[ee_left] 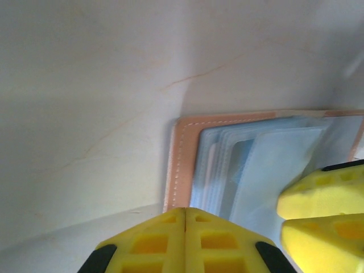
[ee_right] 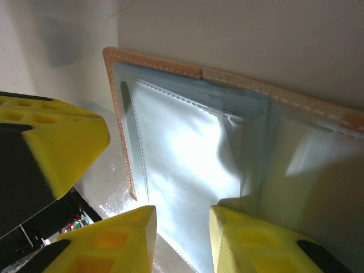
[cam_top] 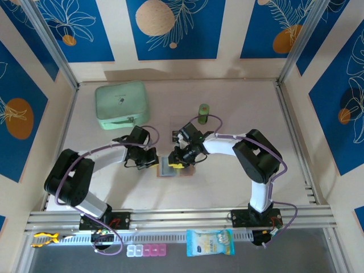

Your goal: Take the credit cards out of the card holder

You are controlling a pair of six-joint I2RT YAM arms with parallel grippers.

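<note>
At mid-table, card holder (cam_top: 166, 170) open flat, long axis left-right, left pincer (ee_left: 185, 215) closed, right pincer (ee_right: 182, 215) half-spread over it

the card holder (ee_right: 153, 61) is matt stitched leather with glossy plastic pockets (ee_right: 187, 148).
</note>
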